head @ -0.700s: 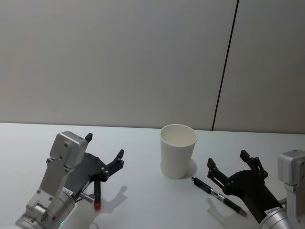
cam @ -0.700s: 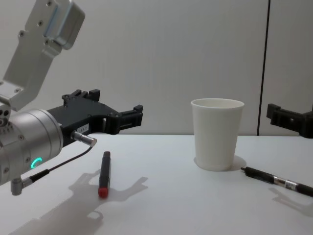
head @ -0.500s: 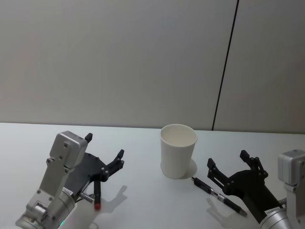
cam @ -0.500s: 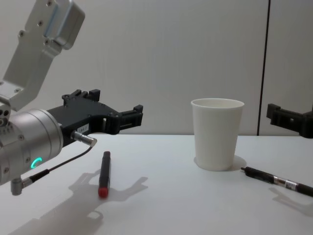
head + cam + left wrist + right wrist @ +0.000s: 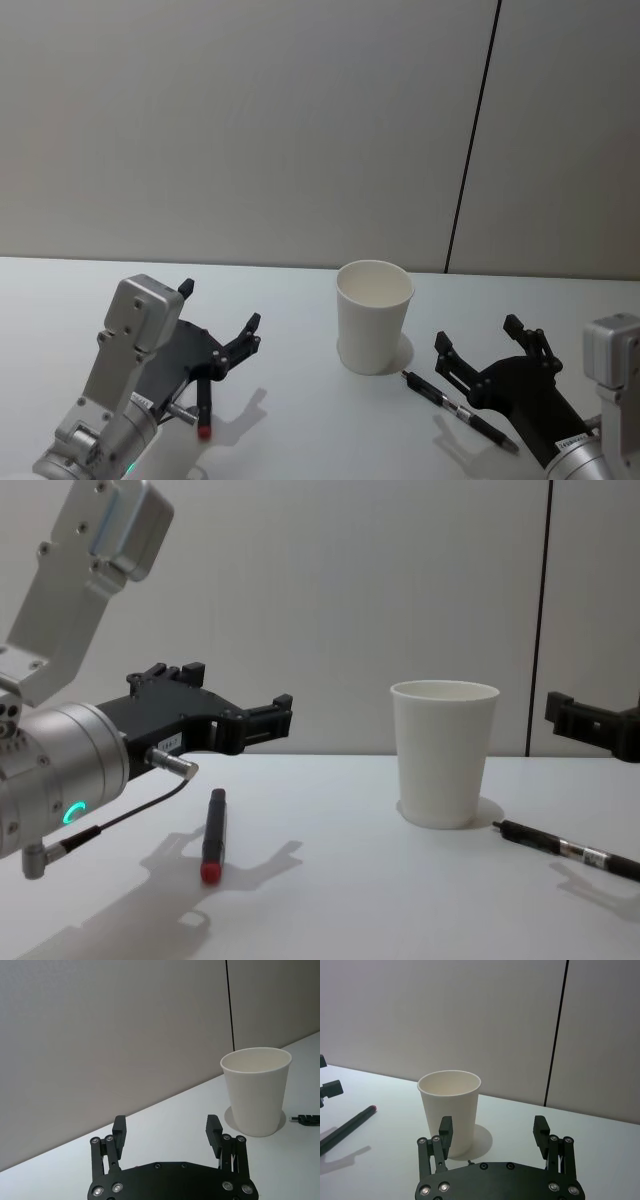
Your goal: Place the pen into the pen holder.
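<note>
While the red-tipped pen [image 5: 203, 405] lies left of the pen holder [image 5: 374, 315] and the black pen [image 5: 460, 408] just beside its right base, the left gripper [image 5: 219, 305] and right gripper [image 5: 477, 335] hover over them, jaws spread, empty. A sound grasp probably straddles one barrel crosswise near mid-length, then tips it upright over the rim.

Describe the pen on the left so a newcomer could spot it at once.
Start at the white paper cup in the middle of the table. Look to the robot's left of it, beneath the open left tool, where a dark pen lies flat. Its red end sets it apart from the black pen lying right of the cup.
</note>
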Tool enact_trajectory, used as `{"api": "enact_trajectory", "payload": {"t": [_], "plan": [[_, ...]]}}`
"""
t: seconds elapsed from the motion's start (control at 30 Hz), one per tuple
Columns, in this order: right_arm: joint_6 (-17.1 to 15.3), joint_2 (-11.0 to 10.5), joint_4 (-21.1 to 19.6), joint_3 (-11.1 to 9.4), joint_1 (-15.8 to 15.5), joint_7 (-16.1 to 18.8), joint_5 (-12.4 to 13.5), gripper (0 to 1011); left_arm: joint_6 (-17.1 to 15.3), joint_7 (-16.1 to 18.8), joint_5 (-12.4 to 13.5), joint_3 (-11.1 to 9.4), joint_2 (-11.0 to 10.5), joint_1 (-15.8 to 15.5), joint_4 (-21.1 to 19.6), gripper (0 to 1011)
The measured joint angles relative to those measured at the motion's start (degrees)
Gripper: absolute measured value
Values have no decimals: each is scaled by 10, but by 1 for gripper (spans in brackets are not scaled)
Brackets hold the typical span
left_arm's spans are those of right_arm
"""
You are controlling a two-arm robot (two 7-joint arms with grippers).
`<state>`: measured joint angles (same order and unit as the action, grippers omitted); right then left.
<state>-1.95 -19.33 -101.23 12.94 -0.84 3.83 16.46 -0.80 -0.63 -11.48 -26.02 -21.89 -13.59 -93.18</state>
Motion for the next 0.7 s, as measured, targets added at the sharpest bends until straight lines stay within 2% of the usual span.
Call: {"api": "enact_trajectory", "payload": {"t": [0.7], "plan": [[0,0,0,0,0,0,0,1001,0,0,0,0,0,0,0,1004]]}}
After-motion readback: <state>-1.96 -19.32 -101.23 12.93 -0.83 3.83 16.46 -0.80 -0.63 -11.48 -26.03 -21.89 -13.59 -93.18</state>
